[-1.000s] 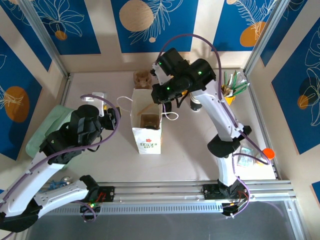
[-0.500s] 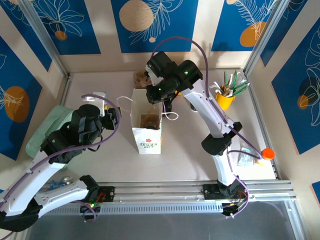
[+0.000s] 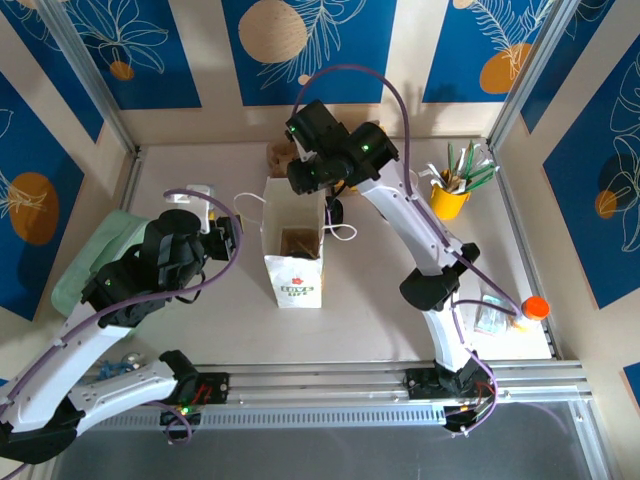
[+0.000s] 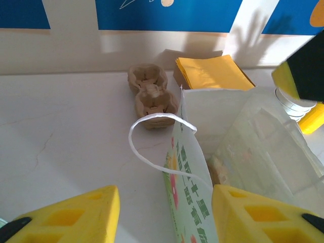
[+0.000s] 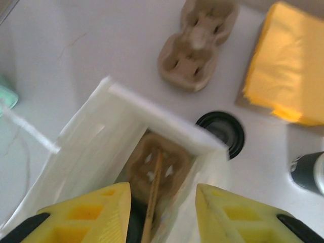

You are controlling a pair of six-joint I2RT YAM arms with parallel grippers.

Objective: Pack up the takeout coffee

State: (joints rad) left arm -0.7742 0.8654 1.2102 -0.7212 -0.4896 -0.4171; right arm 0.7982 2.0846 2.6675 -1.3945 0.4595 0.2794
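At the far left a pale green cloth (image 3: 72, 280) lay on the white table (image 3: 380, 300) beneath the left arm. The left gripper (image 4: 166, 198) hung just left of a tall white paper bag printed in green and red (image 3: 293, 280). Its yellow fingers were spread apart and clasped nothing. The bag's near corner and its looped white cord handle (image 4: 152, 119) lay ahead of them. The bag stood upright and open near the middle of the table.

At the bottom of the bag sat a brown moulded-pulp cup carrier (image 5: 158, 163) with a thin wooden stick (image 5: 152, 202) leaning across it. The right gripper (image 5: 163, 191) hovered over the bag's far end, jaws parted and nothing caught between them. A dark shape low beside its left finger was too blurred to name.

Beyond the bag, on the table, lay a second brown pulp carrier tray (image 5: 197, 41). A low round black lid (image 5: 221, 132) lay just beside the bag's far wall. Right of the tray rested a stack of yellow paper napkins (image 5: 288, 66).

A stack of paper cups, dark-bodied with pale rims, stood on the table right of the lid, outside the bag. Further right stood a yellow mug of utensils (image 3: 450, 197).
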